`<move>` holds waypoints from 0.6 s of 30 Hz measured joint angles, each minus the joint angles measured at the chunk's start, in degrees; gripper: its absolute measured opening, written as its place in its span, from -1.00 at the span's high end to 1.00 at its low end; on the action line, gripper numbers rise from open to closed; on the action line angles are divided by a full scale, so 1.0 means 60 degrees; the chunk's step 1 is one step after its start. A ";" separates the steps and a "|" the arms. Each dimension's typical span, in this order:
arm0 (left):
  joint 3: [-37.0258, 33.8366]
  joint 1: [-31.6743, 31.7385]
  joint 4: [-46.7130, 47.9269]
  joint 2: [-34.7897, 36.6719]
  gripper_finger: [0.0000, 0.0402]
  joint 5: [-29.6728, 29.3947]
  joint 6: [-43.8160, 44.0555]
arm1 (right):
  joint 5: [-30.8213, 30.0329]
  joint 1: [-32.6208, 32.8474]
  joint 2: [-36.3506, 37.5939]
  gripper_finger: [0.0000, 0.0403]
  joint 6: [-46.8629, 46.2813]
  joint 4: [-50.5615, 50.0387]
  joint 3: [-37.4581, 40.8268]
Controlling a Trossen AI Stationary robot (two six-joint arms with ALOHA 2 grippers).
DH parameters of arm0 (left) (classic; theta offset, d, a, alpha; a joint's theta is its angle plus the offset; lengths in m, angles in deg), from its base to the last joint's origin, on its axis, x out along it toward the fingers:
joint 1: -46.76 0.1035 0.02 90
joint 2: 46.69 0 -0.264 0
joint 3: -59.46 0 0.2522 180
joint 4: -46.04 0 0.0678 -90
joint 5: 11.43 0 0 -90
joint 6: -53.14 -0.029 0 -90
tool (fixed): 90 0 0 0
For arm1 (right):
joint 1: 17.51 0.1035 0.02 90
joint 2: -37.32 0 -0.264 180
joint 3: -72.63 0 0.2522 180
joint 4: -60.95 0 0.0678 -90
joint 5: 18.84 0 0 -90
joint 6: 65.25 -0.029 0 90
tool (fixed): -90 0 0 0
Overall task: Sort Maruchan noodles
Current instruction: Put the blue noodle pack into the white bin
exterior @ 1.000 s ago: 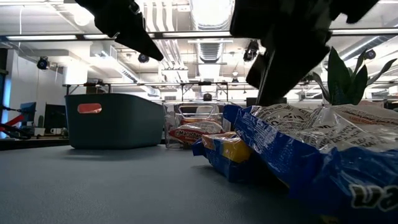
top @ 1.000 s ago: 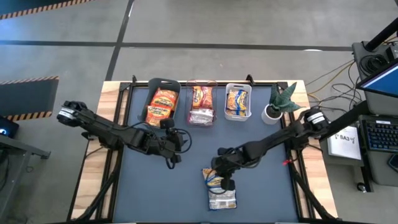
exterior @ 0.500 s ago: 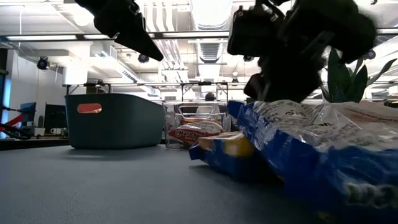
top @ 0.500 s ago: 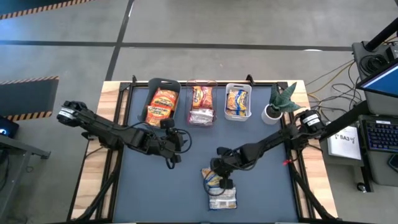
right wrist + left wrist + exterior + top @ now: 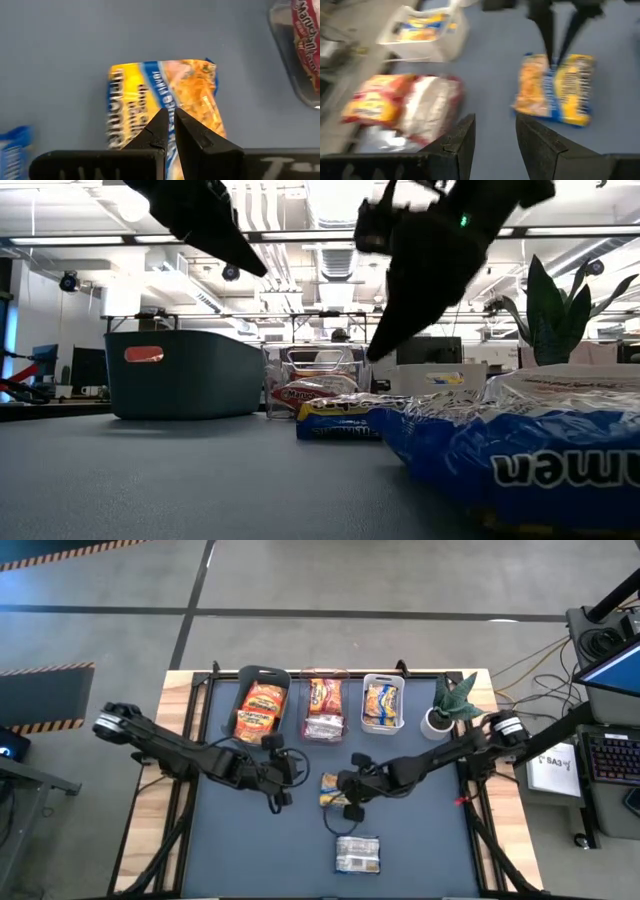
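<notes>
A yellow-and-blue noodle packet (image 5: pixel 330 790) (image 5: pixel 160 85) is at mid-table under my right gripper (image 5: pixel 344 791) (image 5: pixel 169 112), which is shut above it. A second, blue-and-white packet (image 5: pixel 358 855) (image 5: pixel 520 460) lies flat near the table's front edge. At the far edge, orange packets lie in the teal bin (image 5: pixel 262 675), red-and-white ones in the clear bin (image 5: pixel 323 674), and yellow-and-blue ones in the white bin (image 5: pixel 383 680). My left gripper (image 5: pixel 292 772) (image 5: pixel 495 142) hangs open over the mat to the left of the packet under my right gripper, with nothing between its fingers. My right gripper has its shut fingertips (image 5: pixel 551 52) just above the packet, with nothing between them. The fingers slant down toward it from the table's right. The packet lies level and low; whether it rests on the mat I cannot tell.
A potted plant (image 5: pixel 450 705) stands at the far right beside the white bin. The dark mat (image 5: pixel 250 850) has free room on its left half and along the right side. Cables and a desk lie beyond the table's right edge.
My right gripper has swung toward the far edge and a little left, turning at the wrist and staying shut. The upper yellow-and-blue packet went with it, off the packet it lay on, to mid-table. The lower packet stayed near the front edge.
</notes>
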 joint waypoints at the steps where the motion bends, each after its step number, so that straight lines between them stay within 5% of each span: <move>1: 0.0000 -0.0020 -0.0096 -0.0078 0.39 0.0309 0.0033 | 0.0201 0.0012 0.0154 0.90 -0.0125 -0.0008 0.0000; 6: -0.0007 -0.0095 -0.1075 -0.0831 0.39 0.1662 -0.0187 | 0.0806 0.0158 0.1000 0.90 -0.1306 -0.0707 -0.0004; 12: -0.0015 -0.0146 -0.2294 -0.2265 0.46 0.1692 -0.0719 | 0.0844 0.0503 0.1710 0.90 -0.3148 -0.1179 0.0367; 18: -0.0018 -0.0075 -0.3278 -0.3220 0.76 0.1629 -0.0942 | 0.1108 0.0706 0.1932 0.90 -0.4847 -0.0949 0.1372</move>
